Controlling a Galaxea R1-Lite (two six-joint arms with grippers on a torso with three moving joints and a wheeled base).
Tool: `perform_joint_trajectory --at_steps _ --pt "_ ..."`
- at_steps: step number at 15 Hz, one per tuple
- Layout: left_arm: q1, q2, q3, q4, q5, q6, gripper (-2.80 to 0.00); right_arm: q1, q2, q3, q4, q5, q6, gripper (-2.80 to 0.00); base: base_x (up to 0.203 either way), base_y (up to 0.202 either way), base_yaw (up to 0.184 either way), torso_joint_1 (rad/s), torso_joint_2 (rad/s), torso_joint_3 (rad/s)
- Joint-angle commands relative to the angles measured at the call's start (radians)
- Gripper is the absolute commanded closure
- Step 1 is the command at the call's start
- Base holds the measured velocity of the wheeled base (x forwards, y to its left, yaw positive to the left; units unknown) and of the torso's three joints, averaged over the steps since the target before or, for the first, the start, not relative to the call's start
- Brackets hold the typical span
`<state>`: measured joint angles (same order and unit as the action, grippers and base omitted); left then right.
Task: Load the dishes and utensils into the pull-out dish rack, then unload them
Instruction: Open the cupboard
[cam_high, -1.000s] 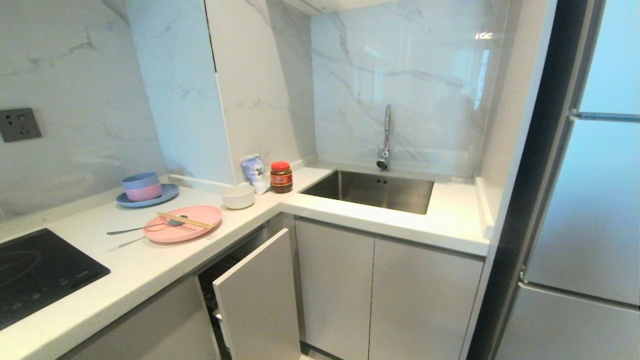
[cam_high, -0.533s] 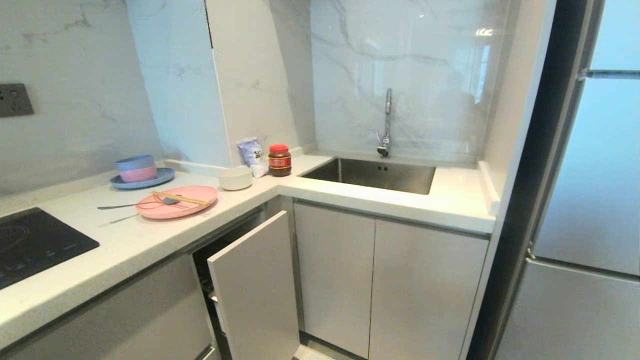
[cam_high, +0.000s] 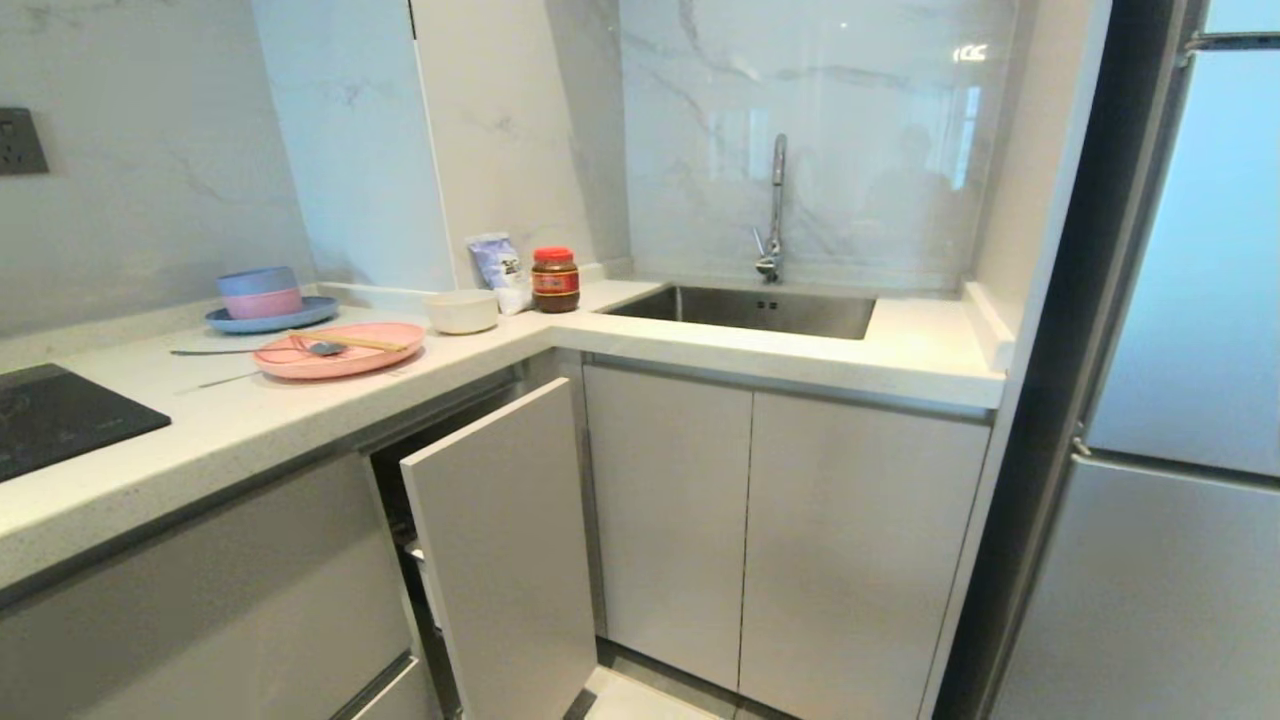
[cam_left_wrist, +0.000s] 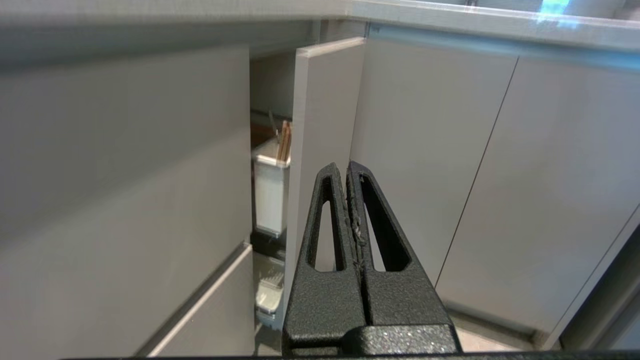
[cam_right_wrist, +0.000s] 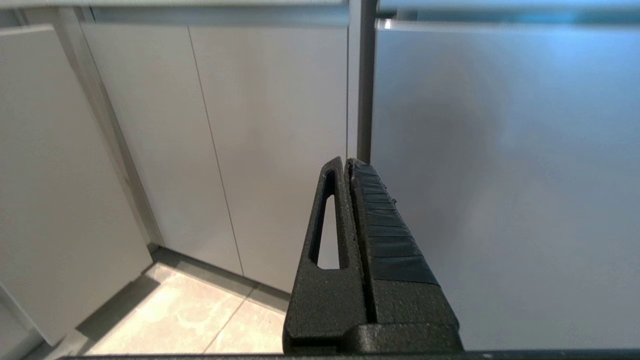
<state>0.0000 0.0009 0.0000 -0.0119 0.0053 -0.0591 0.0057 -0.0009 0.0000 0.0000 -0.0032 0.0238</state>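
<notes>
**Now at the cabinet: both grippers closed, the rack partly pulled out**

Neither arm appears in the head view; each is seen only from its own wrist camera. The left gripper (cam_left_wrist: 348, 167) has its jaws pressed together on nothing, and straight ahead of the jaws stands the tall pale front panel (cam_left_wrist: 320, 150) of the dish rack (cam_high: 500, 540), drawn partly out from the counter. Beside that panel, beyond the jaws, sits the white cutlery caddy (cam_left_wrist: 270, 195) with some wooden sticks upright in it. The right gripper (cam_right_wrist: 347, 165) is likewise closed and empty, facing plain cabinet doors (cam_right_wrist: 270, 150) and the floor.

Well above and apart from both sets of jaws, on the counter (cam_high: 640, 345), lie the things to be loaded: the pink plate (cam_high: 340, 350) carrying the chopsticks (cam_high: 362, 343) and the spoon (cam_high: 240, 350), its handle reaching past the rim, and the white bowl (cam_high: 461, 311) just beside it. Grouping them near the rack probably shortens each carry. The loading is judged not yet begun; the rack likely needs pulling out further first.
</notes>
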Motion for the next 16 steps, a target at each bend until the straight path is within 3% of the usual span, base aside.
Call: perform_joint_trajectory --at_steps 1,16 --pt "0.000 0.001 0.008 -0.001 0.001 -0.001 0.00 0.000 0.001 0.002 -0.002 0.000 -0.001 0.00 0.000 0.000 0.000 -0.139 0.28 0.132" --pt "0.000 0.001 0.008 -0.002 0.001 0.002 0.00 0.000 0.001 0.002 -0.002 0.000 -0.001 0.00 0.000 0.000 0.000 -0.012 0.02 0.012"
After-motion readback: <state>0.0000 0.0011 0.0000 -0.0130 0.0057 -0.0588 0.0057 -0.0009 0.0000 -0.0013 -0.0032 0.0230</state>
